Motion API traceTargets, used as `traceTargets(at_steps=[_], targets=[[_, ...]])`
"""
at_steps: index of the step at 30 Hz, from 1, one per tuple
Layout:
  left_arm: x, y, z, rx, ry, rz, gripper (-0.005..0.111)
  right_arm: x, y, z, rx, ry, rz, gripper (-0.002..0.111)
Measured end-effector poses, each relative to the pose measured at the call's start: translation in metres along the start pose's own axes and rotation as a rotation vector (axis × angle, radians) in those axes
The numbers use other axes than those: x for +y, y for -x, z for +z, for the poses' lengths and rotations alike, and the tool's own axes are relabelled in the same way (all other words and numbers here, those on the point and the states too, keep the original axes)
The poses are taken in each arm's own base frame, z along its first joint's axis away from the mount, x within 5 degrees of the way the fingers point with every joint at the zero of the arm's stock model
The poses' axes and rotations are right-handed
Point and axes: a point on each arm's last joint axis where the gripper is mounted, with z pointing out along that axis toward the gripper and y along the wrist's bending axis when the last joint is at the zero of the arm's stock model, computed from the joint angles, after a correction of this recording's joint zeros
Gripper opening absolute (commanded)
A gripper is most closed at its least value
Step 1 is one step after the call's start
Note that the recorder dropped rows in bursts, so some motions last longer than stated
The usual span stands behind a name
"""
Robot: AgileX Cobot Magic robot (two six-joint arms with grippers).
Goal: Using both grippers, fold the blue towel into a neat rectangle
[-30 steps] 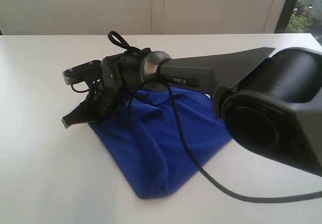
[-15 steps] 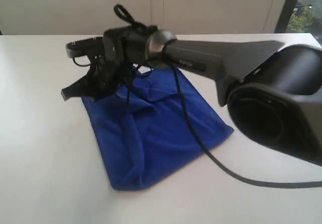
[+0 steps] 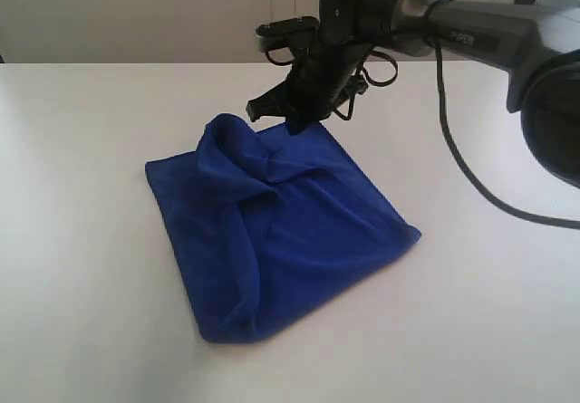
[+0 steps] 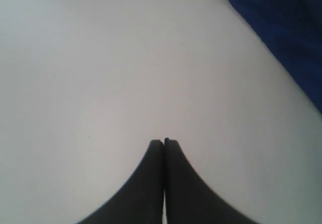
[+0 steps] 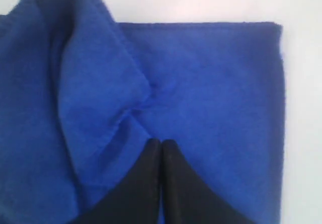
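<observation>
— Left gripper (image 4: 164, 142) is seen with its fingers pressed together and nothing held, over bare white table (image 3: 72, 267) just beside the blue towel (image 3: 299, 231).

— And the towel?

— It is laid rumpled on the table, one fold raised. Above its far edge the right gripper (image 5: 161, 141) is closed too, no cloth caught. Behind the towel a cream wall (image 3: 136, 14) is seen; right of it, a window (image 3: 555, 14).

plain white table (image 3: 82, 285), blue towel (image 3: 299, 240) lying on it near middle, partly folded w/ bunched ridge
</observation>
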Motion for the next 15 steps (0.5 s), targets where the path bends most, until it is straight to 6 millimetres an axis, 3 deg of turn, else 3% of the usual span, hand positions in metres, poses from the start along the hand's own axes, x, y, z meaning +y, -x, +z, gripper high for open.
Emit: traceTargets(at_steps=[7, 15], targets=[[0.000, 0.000, 0.000, 0.000, 0.000, 0.000, 0.000, -0.029, 0.005, 0.011, -0.095, -0.032, 0.044, 0.000], [0.000, 0.000, 0.000, 0.000, 0.000, 0.000, 0.000, -0.040, -0.001, 0.042, -0.115, -0.042, 0.043, 0.000]])
